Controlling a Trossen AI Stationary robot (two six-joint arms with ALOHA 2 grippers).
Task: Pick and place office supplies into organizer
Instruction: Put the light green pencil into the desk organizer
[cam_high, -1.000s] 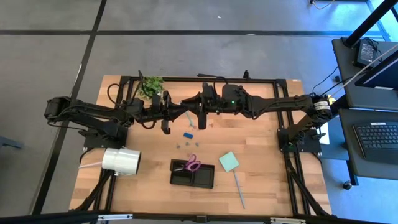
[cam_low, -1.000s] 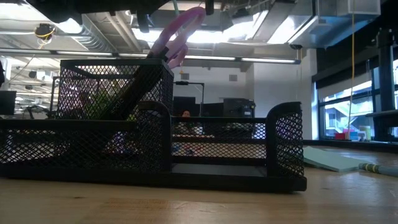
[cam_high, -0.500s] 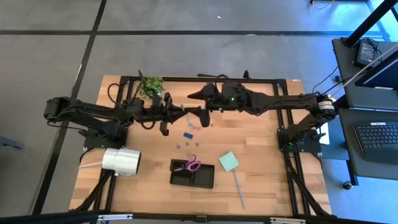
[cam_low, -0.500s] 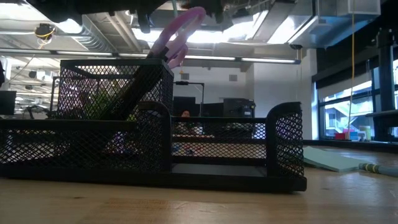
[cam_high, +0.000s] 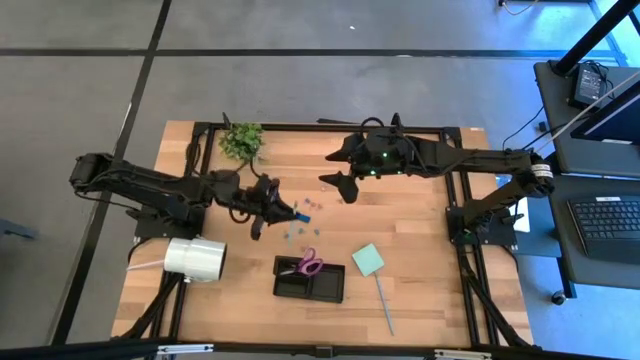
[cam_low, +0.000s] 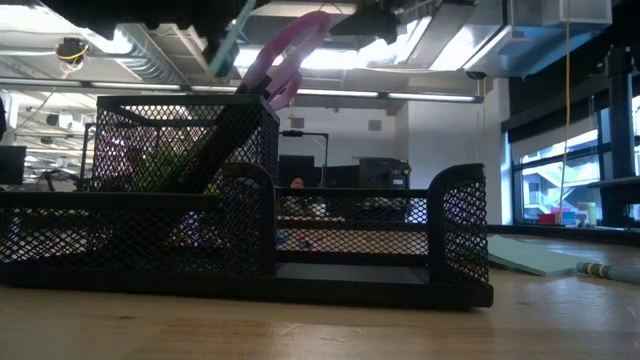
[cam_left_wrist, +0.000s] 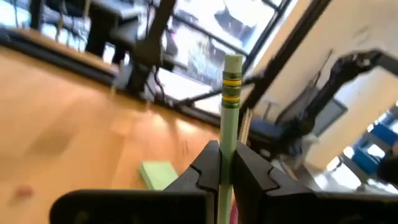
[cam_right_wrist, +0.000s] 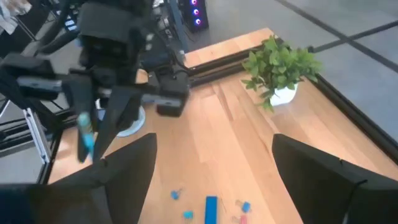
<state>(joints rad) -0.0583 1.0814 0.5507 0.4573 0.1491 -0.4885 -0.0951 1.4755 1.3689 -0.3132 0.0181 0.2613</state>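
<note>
Organizer sits on the tabletop toward the front from your left pincer, clenched on an upright green pencil; right pincer released, farther back

Organizer near table front edge, scissors in its left part. Sticky-note pad just right of organizer. Roll far left. Plant at back. Clips mid-table.

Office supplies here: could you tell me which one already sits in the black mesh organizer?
The purple-handled scissors; the pale green sticky-note pad and slim grey stick lie outside the organizer.
</note>
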